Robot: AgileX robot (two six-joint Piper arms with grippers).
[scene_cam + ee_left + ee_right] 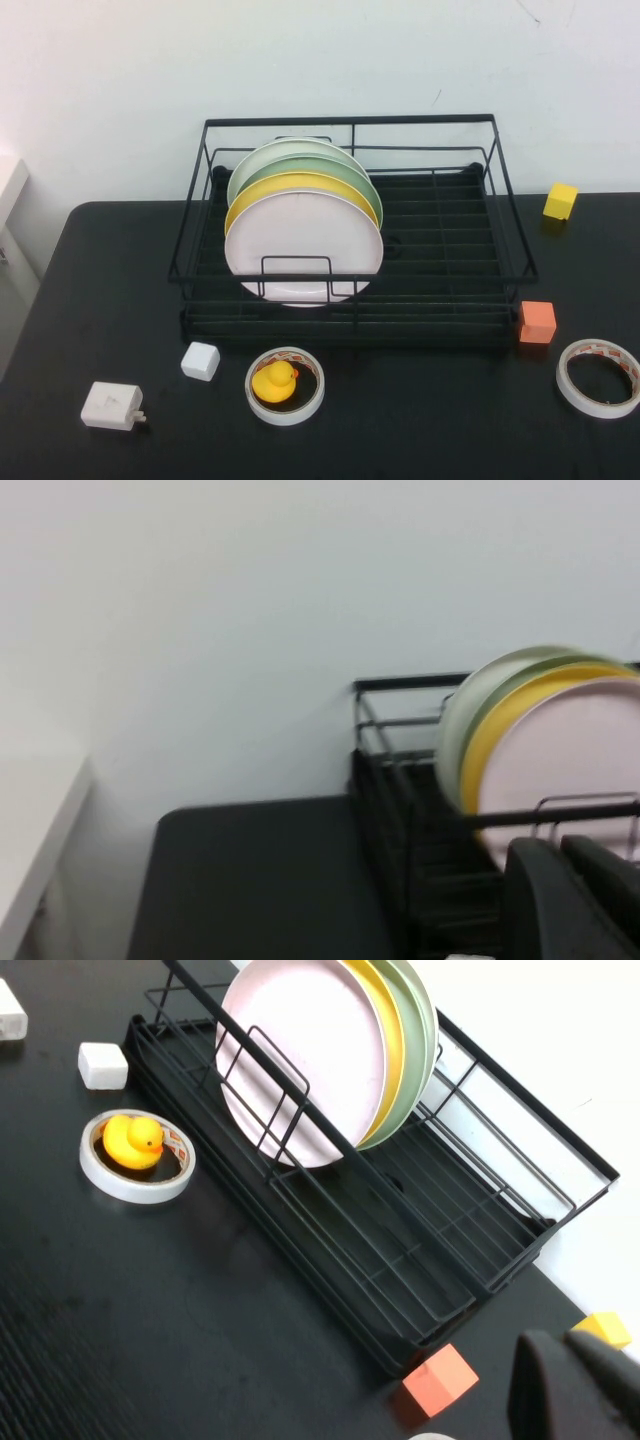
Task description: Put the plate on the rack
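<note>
Already, the plate (304,248) is stood upright in the rack's (455,262) slots; left claw (575,900) and right claw (580,1385) are kept clear of the rack, pressed together, empty.

No legible text, label, brand, number or sign is found anywhere. Reddish print is carried on the inner ring of the tape roll (598,377) to the right of the rack (352,236), and on the tape roll around the duck (137,1154) in front of it, but it cannot be read.
</note>
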